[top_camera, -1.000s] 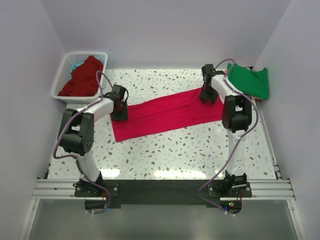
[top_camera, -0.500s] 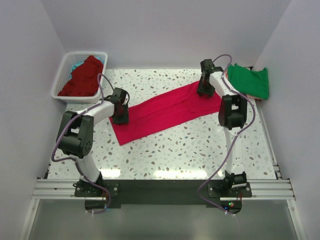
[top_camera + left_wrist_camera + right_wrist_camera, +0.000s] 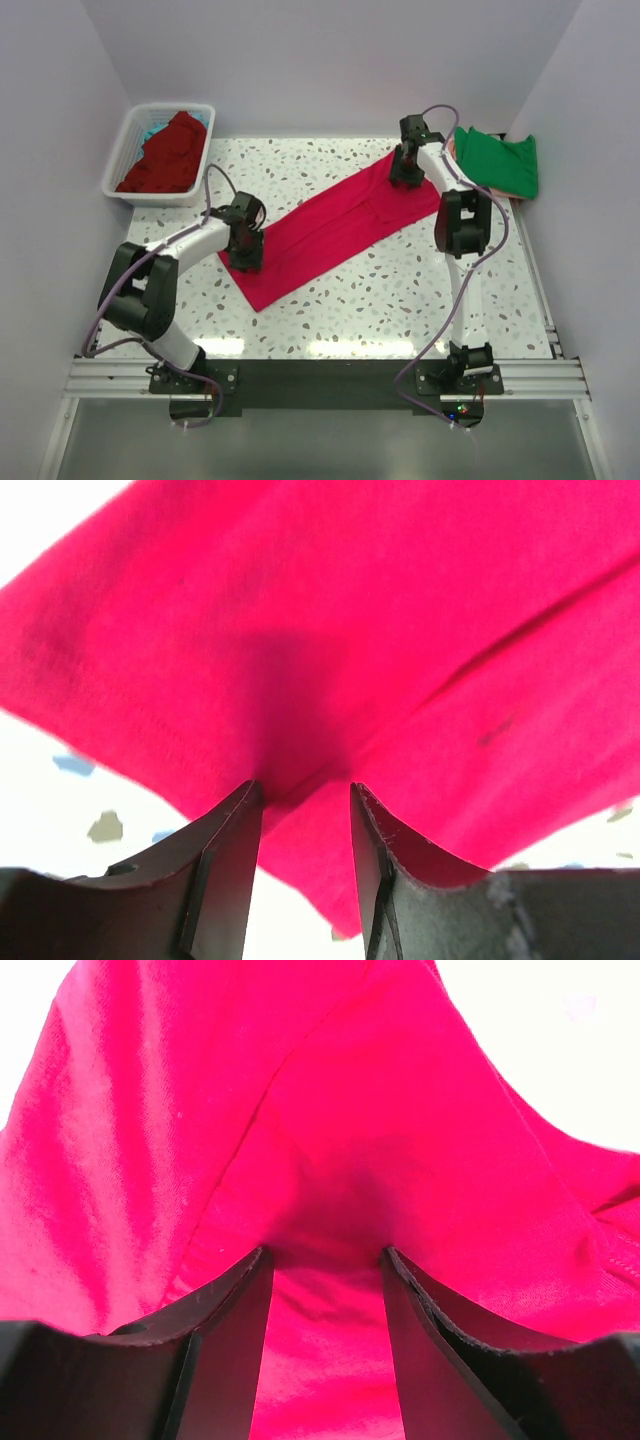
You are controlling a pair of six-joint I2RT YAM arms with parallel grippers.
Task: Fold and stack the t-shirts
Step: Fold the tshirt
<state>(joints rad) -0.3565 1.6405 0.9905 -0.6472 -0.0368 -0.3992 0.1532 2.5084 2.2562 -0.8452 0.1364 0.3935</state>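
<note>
Crimson t-shirt (image 3: 335, 225) has swung onto an 8-to-2 o'clock line; left gripper (image 3: 247, 256) and right gripper (image 3: 402, 175) each press on one end.

light: bright overhead | glare: table (image 3: 330, 345) near edge | wrist: t-shirt (image 3: 350, 630) soft-focus

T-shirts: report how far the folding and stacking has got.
Done: the green shirt looks folded, at the far right. In hand: the crimson-pink shirt, drawn into a long strip, is pressed at its ends by the left gripper and the right gripper. Left: finish folding it, then handle the dark red shirt and a teal one in the white basket.
</note>
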